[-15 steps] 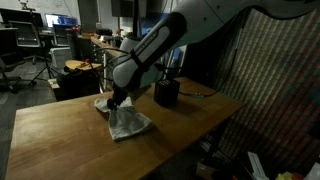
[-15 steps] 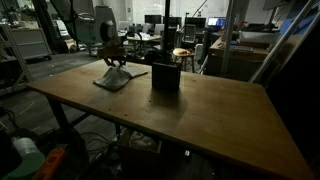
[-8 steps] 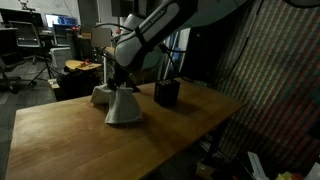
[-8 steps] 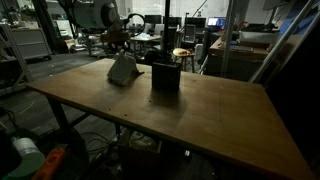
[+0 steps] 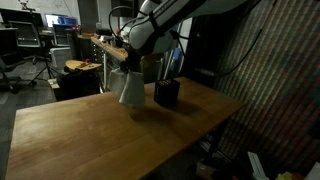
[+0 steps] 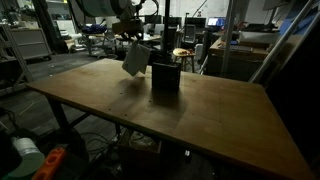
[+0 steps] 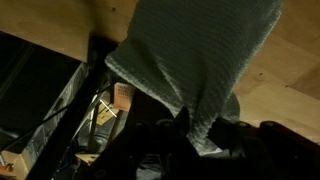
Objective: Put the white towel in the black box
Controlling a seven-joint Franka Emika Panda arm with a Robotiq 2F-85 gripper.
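The white towel [image 5: 131, 87] hangs in the air from my gripper [image 5: 132, 66], which is shut on its top. It is clear of the wooden table [image 5: 90, 135], just beside the black box [image 5: 166, 93]. In an exterior view the towel [image 6: 136, 57] dangles at the left of the box [image 6: 165, 77], its lower edge well below the box's rim. In the wrist view the towel [image 7: 200, 50] fills the upper frame, pinched between the dark fingers [image 7: 198, 125].
The table's far edge [image 7: 90, 45] shows in the wrist view with floor clutter beyond. Desks, monitors and chairs [image 6: 190, 30] stand behind the table. A patterned curtain [image 5: 270, 80] hangs at one side.
The gripper has lifted the towel off the table and carried it up and toward the black box. The towel lay partly on the wood a second ago and now hangs free.
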